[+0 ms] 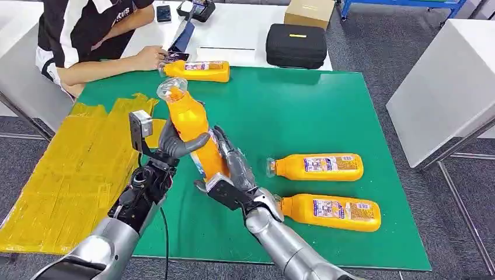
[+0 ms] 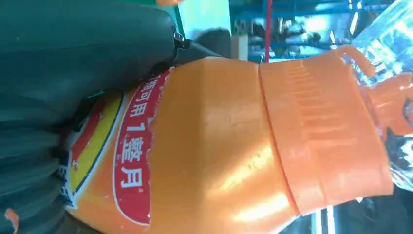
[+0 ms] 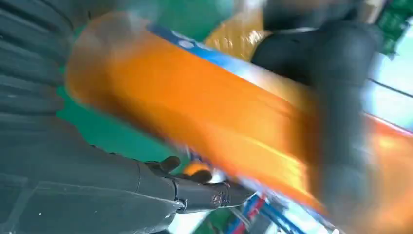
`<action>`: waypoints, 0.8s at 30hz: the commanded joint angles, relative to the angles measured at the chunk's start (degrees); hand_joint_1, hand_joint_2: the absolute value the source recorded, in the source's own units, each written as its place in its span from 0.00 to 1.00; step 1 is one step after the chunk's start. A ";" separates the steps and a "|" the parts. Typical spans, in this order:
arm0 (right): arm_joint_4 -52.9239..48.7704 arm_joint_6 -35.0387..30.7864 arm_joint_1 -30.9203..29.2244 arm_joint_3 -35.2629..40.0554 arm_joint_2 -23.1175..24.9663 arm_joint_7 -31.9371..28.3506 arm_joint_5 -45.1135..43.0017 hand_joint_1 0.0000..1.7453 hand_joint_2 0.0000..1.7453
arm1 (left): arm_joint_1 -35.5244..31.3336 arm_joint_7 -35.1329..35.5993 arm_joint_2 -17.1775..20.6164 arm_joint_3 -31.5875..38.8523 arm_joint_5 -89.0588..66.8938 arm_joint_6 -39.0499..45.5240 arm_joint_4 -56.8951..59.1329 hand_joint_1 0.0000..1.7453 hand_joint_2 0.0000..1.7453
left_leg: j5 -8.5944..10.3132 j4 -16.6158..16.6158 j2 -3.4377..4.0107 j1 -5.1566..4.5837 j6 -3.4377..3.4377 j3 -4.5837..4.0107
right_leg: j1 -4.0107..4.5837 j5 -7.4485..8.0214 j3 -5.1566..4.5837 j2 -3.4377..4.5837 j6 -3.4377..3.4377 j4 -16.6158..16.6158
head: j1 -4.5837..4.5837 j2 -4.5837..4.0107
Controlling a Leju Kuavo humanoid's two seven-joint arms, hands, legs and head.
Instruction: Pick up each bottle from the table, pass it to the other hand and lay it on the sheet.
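- The step in hand looks like the handover: the held bottle (image 1: 192,131) stands tilted in the middle of the head view, clear cap end toward the upper left, above the green mat (image 1: 303,111).
- The left hand (image 1: 175,140) wraps the bottle's upper body, its thumb across the orange shoulder; the left wrist view shows the bottle (image 2: 234,146) pressed against that hand (image 2: 63,97), so it is clamped on the bottle.
- The right hand (image 1: 233,166) lies along the lower part of the bottle with its fingers against the label. The right wrist view is blurred, with the bottle (image 3: 204,112) crossing above the hand (image 3: 97,185); I judge it is gripping too, though less surely.
- To do this well, the receiving hand should have a firm wrap before the other lets go, since the bottle is smooth and top-heavy in this tilt.
- The release should be a plain opening of the fingers, with no drag along the label.
- The yellow sheet (image 1: 76,169) lies at the left of the frame, on the left hand's side, so I judge the left hand is the one to carry on.
- Three more bottles lie on the mat: one at upper centre (image 1: 195,70) beside a person's hand (image 1: 149,57), two at lower right (image 1: 318,167) (image 1: 330,211).
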 commanded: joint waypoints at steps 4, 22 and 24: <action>-28.37 7.87 11.57 -9.16 -9.78 6.50 -2.20 0.00 1.00 | -13.03 8.38 7.59 -7.78 -26.93 27.18 8.46 1.00 1.00 | -0.03 0.09 -0.35 0.06 0.07 0.09 | 0.07 -0.17 0.14 -0.38 -0.24 0.05 | 0.00 0.00; -45.28 4.62 21.61 -27.71 -12.77 5.09 -6.99 0.00 1.00 | -11.20 32.39 17.00 -15.32 -59.95 46.30 17.16 1.00 1.00 | -0.11 0.02 0.07 -0.04 0.07 0.17 | -0.01 -0.08 0.11 0.06 -0.21 0.00 | 0.00 0.00; -47.40 3.68 22.93 -29.19 -13.16 4.95 -7.39 0.00 1.00 | -10.73 32.41 17.36 -14.97 -60.63 46.04 17.09 1.00 1.00 | -0.20 0.07 0.02 -0.02 0.05 0.26 | 0.02 -0.15 0.21 0.05 -0.28 0.05 | 0.00 0.00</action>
